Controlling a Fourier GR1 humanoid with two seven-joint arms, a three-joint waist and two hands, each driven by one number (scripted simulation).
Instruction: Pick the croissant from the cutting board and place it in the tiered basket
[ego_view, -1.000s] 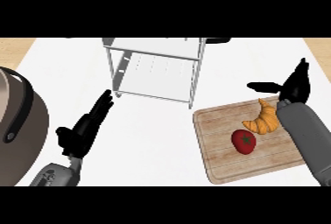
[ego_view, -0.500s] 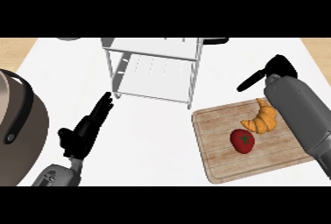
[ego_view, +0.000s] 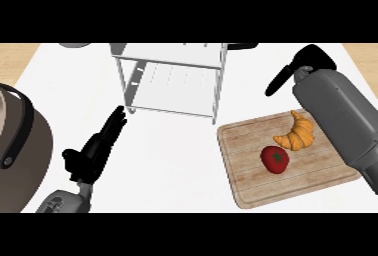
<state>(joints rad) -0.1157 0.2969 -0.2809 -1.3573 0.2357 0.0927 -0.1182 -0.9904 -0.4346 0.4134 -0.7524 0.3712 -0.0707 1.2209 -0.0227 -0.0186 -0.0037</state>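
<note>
A golden croissant (ego_view: 296, 134) lies on the wooden cutting board (ego_view: 251, 187) at the right, beside a red tomato (ego_view: 275, 159). The white wire tiered basket (ego_view: 171, 80) stands at the back centre. My right hand (ego_view: 304, 64) hovers beyond the board's far edge, past the croissant, its fingers relaxed and holding nothing; its grey forearm (ego_view: 341, 117) crosses over the board's right side. My left hand (ego_view: 94, 152) rests open at the lower left, fingers pointing up toward the basket.
A large dark brown pot (ego_view: 18, 155) with a black rim fills the left edge. Dark round objects (ego_view: 242, 46) peek in at the back edge behind the basket. The white counter (ego_view: 170, 160) lies between the left hand and the board.
My right hand has moved away from the croissant, up and toward the back of the counter, and its forearm swung over the board's right side. The left hand stayed still.
</note>
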